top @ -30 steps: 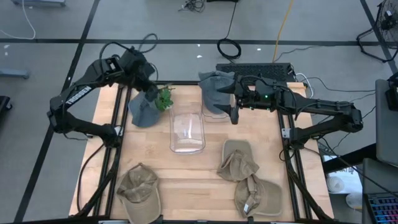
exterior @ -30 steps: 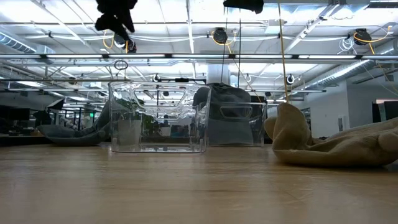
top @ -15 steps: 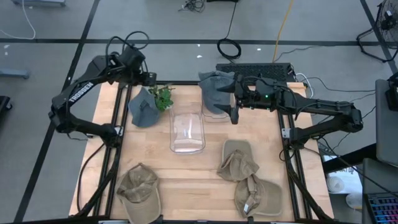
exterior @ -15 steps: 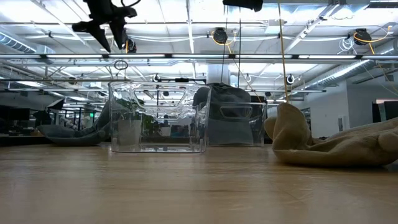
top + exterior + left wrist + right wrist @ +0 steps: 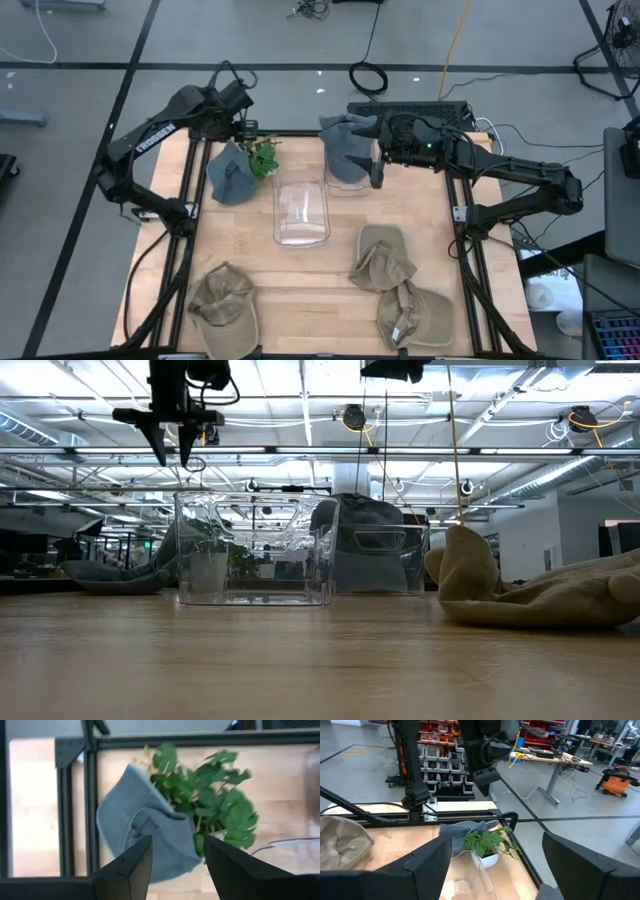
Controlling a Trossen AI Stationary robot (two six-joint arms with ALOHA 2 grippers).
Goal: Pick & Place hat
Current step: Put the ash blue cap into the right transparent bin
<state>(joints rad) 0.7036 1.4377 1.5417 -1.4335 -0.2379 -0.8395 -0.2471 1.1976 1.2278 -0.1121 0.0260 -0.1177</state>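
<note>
A grey-blue hat [image 5: 232, 172] lies flat on the table's far left part, its edge against a small potted plant [image 5: 265, 155]. My left gripper [image 5: 243, 126] hangs open above the far edge, just beyond that hat, fingers pointing down [image 5: 170, 445]; its wrist view looks down on the hat [image 5: 145, 832] and the plant [image 5: 212, 805]. A second grey hat [image 5: 346, 145] sits on a small clear box at the far middle. My right gripper [image 5: 376, 172] is open beside that hat, on its right, high above the table [image 5: 395, 368]. Neither gripper touches anything.
A clear plastic bin [image 5: 301, 205] stands in the table's middle [image 5: 255, 550]. Three khaki hats lie near the front: one at the left [image 5: 225, 305], two at the right [image 5: 385, 260], [image 5: 415, 315]. Black frame rails [image 5: 190, 200] run along both sides of the table.
My left gripper has drawn back from the grey-blue hat toward the table's far edge and turned until its fingers point straight down; they stand as far apart as before. The hat lies uncovered on the table. My right gripper has shifted slightly toward the far edge.
</note>
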